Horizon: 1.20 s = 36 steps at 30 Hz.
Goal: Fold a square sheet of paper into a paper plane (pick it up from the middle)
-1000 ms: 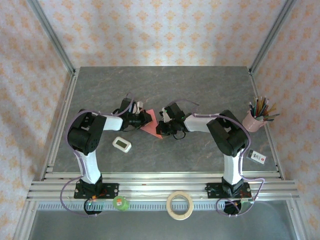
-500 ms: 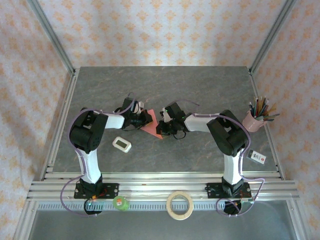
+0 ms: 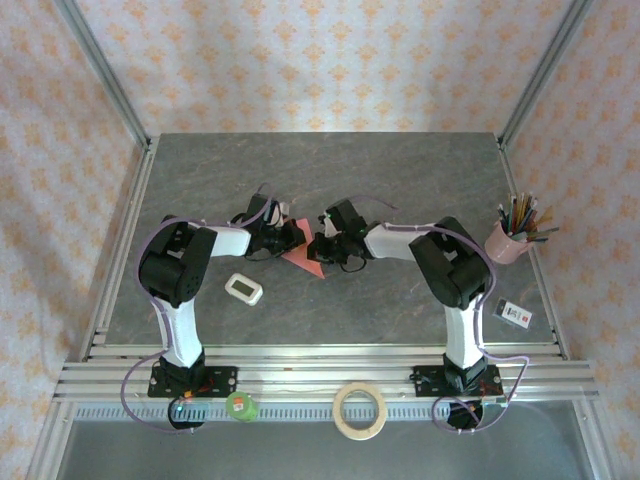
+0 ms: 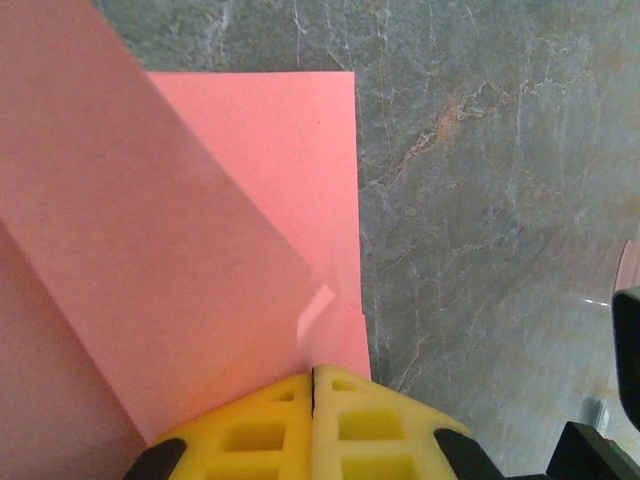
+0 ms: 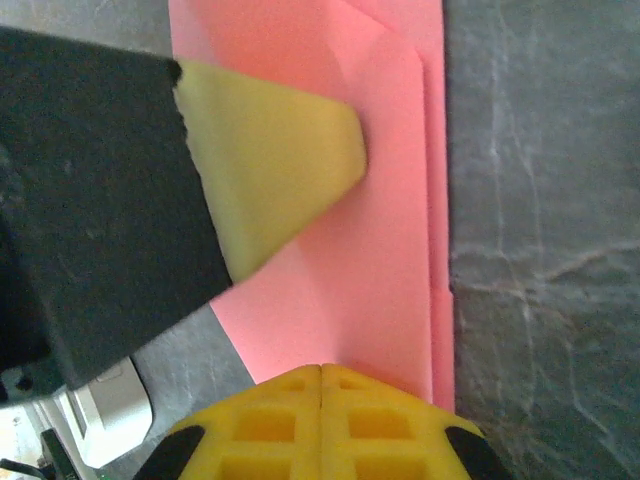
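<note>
Both the left pincer (image 4: 313, 385) and right pincer (image 5: 320, 375) are pressed together, tips on the pink paper (image 5: 390, 230) mid bench (image 3: 400, 180); early folds lie layered, pointed plane shape not yet made

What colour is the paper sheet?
The paper sheet is plain pink-red; clearest in the left wrist view.

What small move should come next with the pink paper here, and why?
Probably slide the shut right gripper forward along the pink paper to flatten its fold. The paper lies folded on the table, layered edges slightly offset, and the shut left gripper appears to pin it from the other side.
</note>
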Motion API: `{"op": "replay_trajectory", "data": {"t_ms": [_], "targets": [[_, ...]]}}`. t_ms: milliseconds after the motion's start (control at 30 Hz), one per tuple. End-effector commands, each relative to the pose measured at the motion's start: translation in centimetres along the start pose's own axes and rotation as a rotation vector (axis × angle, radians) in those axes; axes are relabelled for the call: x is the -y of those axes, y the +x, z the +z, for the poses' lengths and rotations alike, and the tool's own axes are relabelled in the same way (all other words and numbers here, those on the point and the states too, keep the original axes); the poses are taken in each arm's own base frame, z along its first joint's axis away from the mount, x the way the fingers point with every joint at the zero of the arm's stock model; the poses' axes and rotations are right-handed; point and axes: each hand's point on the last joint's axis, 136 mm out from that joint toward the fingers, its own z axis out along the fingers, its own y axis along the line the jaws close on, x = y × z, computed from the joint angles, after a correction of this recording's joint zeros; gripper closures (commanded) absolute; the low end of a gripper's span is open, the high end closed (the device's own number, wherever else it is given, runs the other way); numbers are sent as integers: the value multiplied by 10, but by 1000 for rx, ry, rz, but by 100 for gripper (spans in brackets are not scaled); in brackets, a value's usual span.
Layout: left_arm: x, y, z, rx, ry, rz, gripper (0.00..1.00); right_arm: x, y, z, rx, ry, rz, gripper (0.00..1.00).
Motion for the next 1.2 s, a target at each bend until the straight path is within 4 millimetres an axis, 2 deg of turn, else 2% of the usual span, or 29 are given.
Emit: {"op": "replay_trajectory", "data": {"t_ms": [0, 167, 333, 533, 833, 967, 1033, 1167], "targets": [[-59, 23, 8, -47, -209, -52, 95, -8, -6, 6, 1, -8, -9, 95], [-67, 25, 6, -40, -250, -65, 95, 11, 5, 10, -29, 57, 2, 95], [-83, 30, 5, -42, -314, -91, 96, 33, 27, 3, -70, 127, 18, 95], [-95, 35, 4, -42, -354, -108, 96, 48, 57, -14, -127, 174, 25, 96], [-93, 36, 3, -42, -340, -106, 96, 57, 96, -33, -202, 165, 38, 96], [-89, 36, 5, -45, -325, -100, 96, 61, 101, -39, -203, 181, 35, 95], [-87, 37, 6, -47, -313, -99, 96, 61, 98, -41, -186, 186, 28, 95], [-84, 38, 7, -50, -294, -97, 96, 26, 65, -55, -41, 97, -24, 94]]}}
